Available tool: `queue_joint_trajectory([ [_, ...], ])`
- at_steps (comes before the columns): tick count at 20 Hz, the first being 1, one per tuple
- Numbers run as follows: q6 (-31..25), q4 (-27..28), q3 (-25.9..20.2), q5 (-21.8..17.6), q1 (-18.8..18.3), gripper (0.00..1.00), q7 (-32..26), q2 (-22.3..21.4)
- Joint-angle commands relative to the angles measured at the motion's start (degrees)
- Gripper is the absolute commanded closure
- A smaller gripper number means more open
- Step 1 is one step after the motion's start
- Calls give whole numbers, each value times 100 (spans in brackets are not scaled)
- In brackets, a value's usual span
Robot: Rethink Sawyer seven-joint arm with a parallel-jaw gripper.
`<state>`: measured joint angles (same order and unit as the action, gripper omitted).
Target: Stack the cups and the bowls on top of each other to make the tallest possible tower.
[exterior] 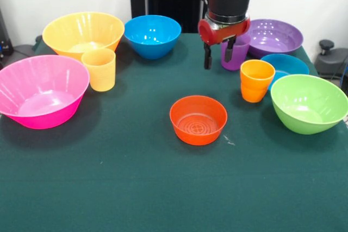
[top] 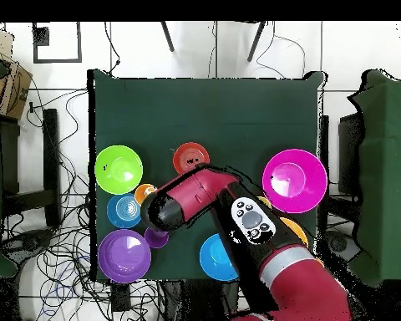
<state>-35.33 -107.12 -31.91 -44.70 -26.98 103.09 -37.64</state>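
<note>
My gripper [exterior: 218,55] hangs open and empty at the back of the table. One finger [exterior: 207,57] is to the left of the purple cup [exterior: 237,55] and the other is in front of its rim. The orange cup [exterior: 255,80] stands upright right of centre. The small red-orange bowl [exterior: 198,119] sits alone in the middle. The yellow-orange cup [exterior: 100,69] stands at the left. No cup or bowl is stacked on another. In the overhead view the arm's head [top: 166,209] hides the gripper; the purple cup [top: 157,238], orange cup [top: 144,193] and red-orange bowl [top: 190,157] show beside it.
The big pink bowl [exterior: 41,92] and big yellow bowl [exterior: 82,32] stand at the left, and the medium blue bowl [exterior: 152,35] at the back. At the right are the wide purple bowl [exterior: 274,37], small blue bowl [exterior: 286,63] and lime green bowl [exterior: 309,103].
</note>
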Motion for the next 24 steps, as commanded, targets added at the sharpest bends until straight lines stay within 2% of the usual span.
queue_joint_trajectory([
  [1,323,-384,316,148,283,0,789,130],
  [7,216,-647,373,507,374,0,890,-164],
  [10,148,-848,399,698,465,0,966,-493],
  [16,395,-1190,598,935,636,0,1176,-684],
  [21,779,-1152,752,1032,719,0,1311,-471],
  [24,1144,-781,897,885,691,0,1218,135],
])
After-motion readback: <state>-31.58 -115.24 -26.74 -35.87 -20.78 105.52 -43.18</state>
